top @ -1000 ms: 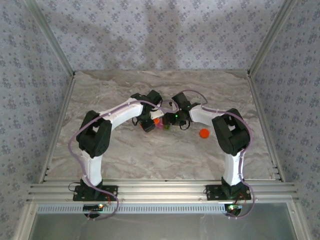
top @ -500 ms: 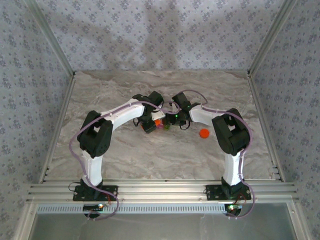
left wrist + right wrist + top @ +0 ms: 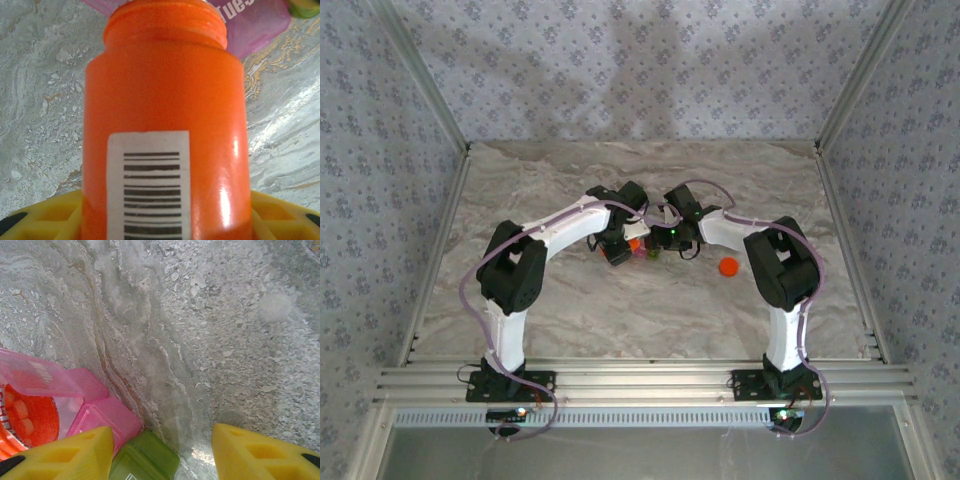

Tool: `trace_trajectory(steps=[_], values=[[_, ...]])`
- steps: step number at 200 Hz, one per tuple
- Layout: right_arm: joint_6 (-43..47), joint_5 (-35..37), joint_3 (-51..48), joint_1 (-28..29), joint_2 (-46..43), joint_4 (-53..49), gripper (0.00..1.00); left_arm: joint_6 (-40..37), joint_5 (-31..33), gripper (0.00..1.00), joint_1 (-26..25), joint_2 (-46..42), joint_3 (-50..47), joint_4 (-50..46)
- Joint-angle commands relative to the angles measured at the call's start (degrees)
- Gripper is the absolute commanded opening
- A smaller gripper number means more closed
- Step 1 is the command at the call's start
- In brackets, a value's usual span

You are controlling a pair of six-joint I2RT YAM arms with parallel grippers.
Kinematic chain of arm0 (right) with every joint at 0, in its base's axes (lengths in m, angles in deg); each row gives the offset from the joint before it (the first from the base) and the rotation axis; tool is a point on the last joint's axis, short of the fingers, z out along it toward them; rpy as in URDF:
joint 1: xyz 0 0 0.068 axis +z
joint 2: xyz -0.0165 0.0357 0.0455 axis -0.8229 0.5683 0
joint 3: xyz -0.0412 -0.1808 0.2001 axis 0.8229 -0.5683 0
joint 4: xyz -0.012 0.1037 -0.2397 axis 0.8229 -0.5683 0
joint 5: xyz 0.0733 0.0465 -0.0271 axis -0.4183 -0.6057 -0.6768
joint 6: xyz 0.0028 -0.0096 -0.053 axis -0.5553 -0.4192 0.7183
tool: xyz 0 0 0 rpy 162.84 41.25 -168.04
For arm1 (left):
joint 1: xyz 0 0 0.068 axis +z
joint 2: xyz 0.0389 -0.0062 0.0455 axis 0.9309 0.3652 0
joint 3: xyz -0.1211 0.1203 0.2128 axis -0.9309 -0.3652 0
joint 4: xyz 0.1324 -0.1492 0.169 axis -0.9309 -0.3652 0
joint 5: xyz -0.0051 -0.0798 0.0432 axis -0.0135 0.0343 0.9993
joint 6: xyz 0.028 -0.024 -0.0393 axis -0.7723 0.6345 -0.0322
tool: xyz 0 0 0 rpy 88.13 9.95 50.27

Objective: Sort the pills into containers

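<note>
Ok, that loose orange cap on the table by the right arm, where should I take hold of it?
Across its round rim, coming straight down from above with the right gripper. The orange cap looks low and disc-like, lying by itself on the marble table, so its edge is probably the only purchase; any direction across should work.

The orange bottle [image 3: 165,125] hides part of the pink compartment [image 3: 260,30].
</note>
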Motion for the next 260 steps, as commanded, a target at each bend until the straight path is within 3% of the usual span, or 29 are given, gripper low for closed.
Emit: trace_trajectory(steps=[1, 260], values=[[-0.41, 0.86, -1.18, -0.18, 1.82, -2.19, 0.56, -0.84, 1.32, 0.0, -0.31, 1.08, 1.22, -3.04], [-0.25, 0.83, -1.18, -0.41, 1.99, -2.38, 0.56, -2.47, 4.81, 0.0, -0.39, 1.82, 3.6, -5.53]])
